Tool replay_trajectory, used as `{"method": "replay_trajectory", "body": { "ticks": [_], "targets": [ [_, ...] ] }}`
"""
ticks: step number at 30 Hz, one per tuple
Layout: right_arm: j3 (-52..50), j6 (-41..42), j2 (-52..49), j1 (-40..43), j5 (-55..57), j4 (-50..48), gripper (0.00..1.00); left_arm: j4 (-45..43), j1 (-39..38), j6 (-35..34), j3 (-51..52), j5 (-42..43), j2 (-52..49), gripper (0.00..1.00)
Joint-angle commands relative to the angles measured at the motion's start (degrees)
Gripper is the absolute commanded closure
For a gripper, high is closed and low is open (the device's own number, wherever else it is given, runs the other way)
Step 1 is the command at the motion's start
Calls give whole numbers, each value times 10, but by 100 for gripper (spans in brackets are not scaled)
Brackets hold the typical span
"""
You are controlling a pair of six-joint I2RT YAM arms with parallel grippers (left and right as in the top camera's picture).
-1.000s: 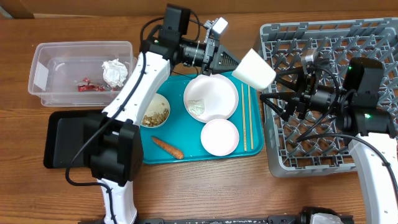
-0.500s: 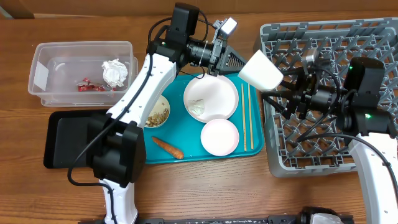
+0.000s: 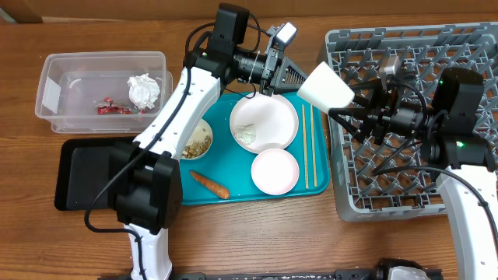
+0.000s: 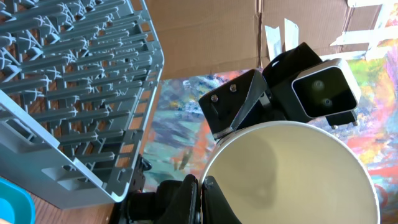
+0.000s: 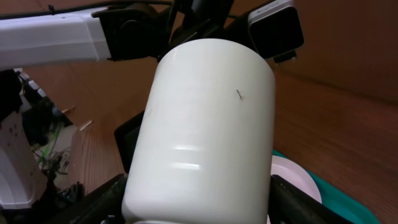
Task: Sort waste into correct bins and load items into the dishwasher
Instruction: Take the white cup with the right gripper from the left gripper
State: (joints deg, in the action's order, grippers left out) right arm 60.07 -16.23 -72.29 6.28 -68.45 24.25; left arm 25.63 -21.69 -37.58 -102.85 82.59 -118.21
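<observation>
Change: cup [image 3: 325,87] has come a little nearer to the rack [image 3: 467,47]; it hangs in the air just beside the rack's left edge.
Left jaws: almost shut, pinching the cup's rim.
Right jaws: wide apart, set round the cup's body; they seem to touch it.
Meaning: probably a handover; the left side should release next, then the cup goes into the rack.

I'm looking over plastic, wood and paper here.
The cup [image 5: 205,124] is showing a smooth, glossy white skin catching highlights; the rack [image 4: 81,87] is reading as matt grey plastic; the tub [image 3: 101,56] is looking like clear plastic, with crumpled paper tissue [image 3: 143,90] and a shiny red wrapper [image 3: 113,109] inside; the table [image 3: 311,241] is showing grained wood, the chopsticks [image 3: 307,152] pale bare wood.
</observation>
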Motion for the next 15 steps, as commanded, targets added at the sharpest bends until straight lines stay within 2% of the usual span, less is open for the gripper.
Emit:
{"method": "replay_trajectory", "body": {
  "ticks": [1, 6, 7, 9, 11, 15],
  "targets": [
    [11, -3, 2, -3, -10, -6, 30, -2, -5, -10, -12, -5, 0, 96],
    [11, -2, 2, -3, -6, -6, 33, -2, -5, -10, -12, -4, 0, 96],
    [11, 0, 2, -3, -5, -6, 36, -7, -5, 7, -12, 5, 0, 84],
    [11, 32, 2, -3, 21, -6, 41, -9, -5, 34, -12, 7, 0, 78],
    [11, 63, 2, -3, 62, -3, 45, -5, -5, 51, -12, -13, 0, 75],
    [11, 67, 2, -3, 125, 14, 50, 2, -5, 80, -12, -72, 0, 74]
  ]
}}
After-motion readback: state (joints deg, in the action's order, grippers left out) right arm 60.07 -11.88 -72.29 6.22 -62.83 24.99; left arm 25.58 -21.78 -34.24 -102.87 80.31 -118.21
